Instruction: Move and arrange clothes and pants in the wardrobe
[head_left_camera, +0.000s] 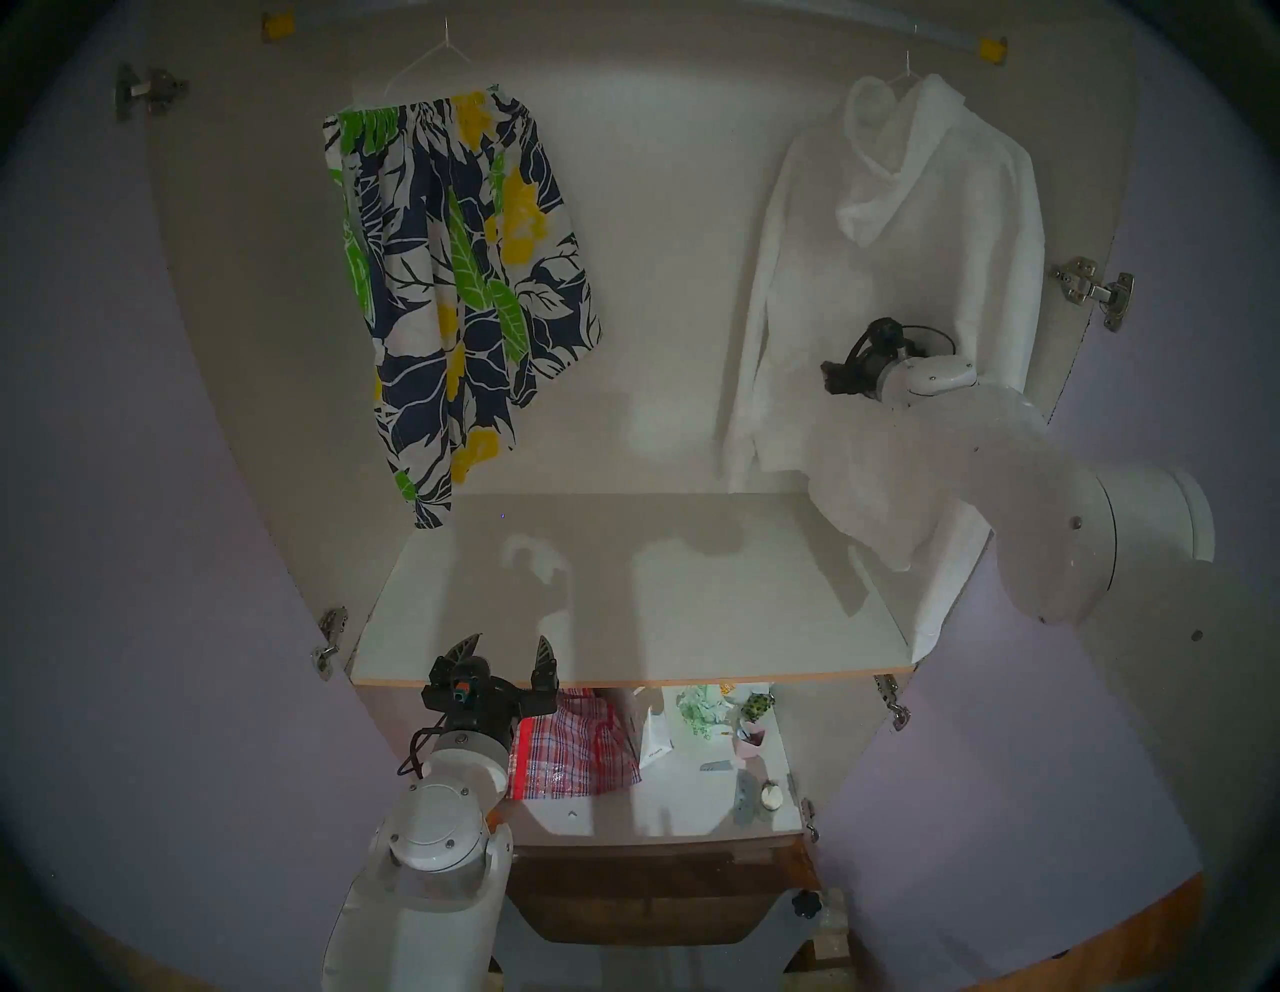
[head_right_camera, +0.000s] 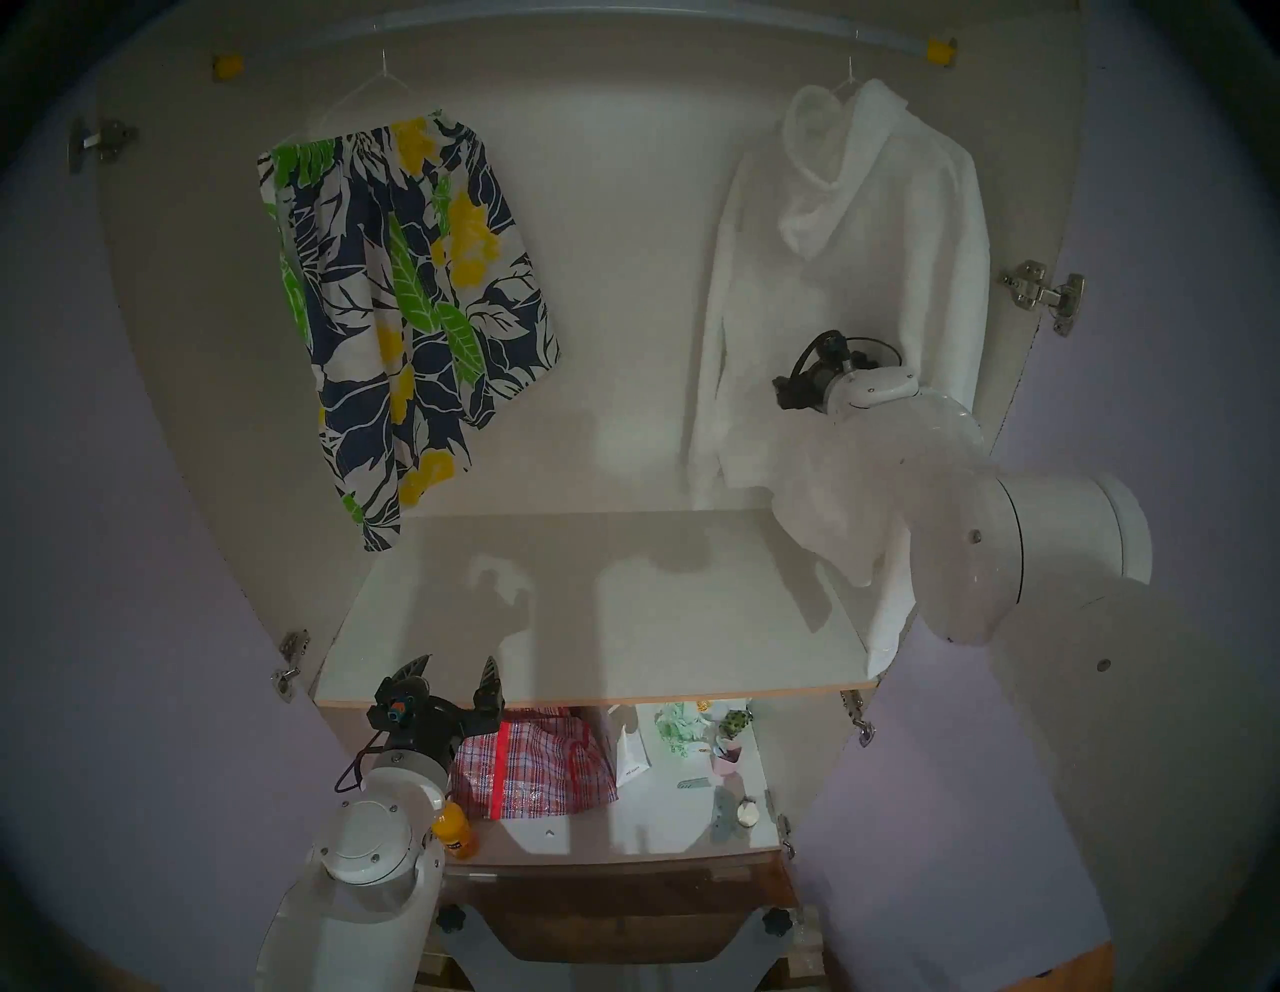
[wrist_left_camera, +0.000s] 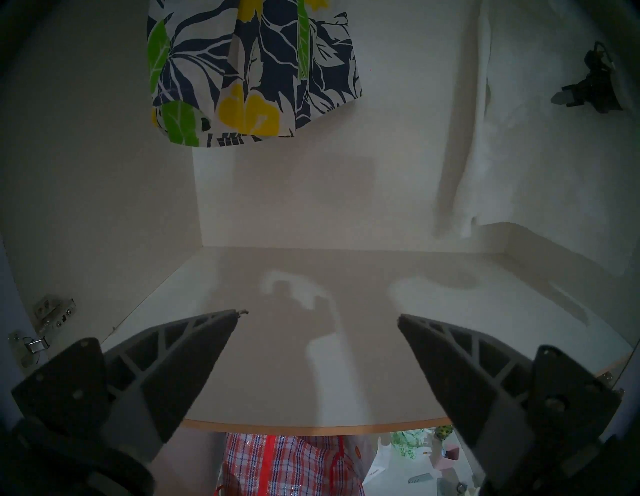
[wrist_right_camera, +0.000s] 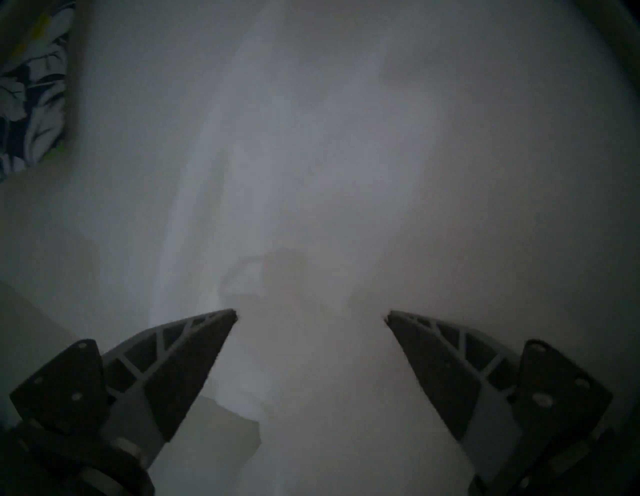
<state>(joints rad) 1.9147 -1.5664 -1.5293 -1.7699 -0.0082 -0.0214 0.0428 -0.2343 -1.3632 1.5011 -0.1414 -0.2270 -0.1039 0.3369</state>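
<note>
The floral shorts (head_left_camera: 457, 277) hang on a thin hanger at the left of the wardrobe rail (head_left_camera: 992, 50). They also show in the left wrist view (wrist_left_camera: 249, 69). The white hoodie (head_left_camera: 900, 277) hangs on a hanger at the right, its hem just above the white shelf (head_left_camera: 623, 589). My right gripper (wrist_right_camera: 311, 312) is open and empty, pointing at the hoodie's body (wrist_right_camera: 346, 138) from close by; I cannot tell if it touches. My left gripper (head_left_camera: 508, 641) is open and empty, low at the shelf's front edge (wrist_left_camera: 311, 424), left of centre.
Under the shelf stand a red plaid bag (head_left_camera: 575, 748), a white paper bag (head_left_camera: 654, 741), a pink cup (head_left_camera: 751, 738) and small items. An orange bottle (head_right_camera: 454, 835) stands by my left arm. Lilac doors (head_left_camera: 138, 485) with metal hinges (head_left_camera: 1098, 291) stand open on both sides.
</note>
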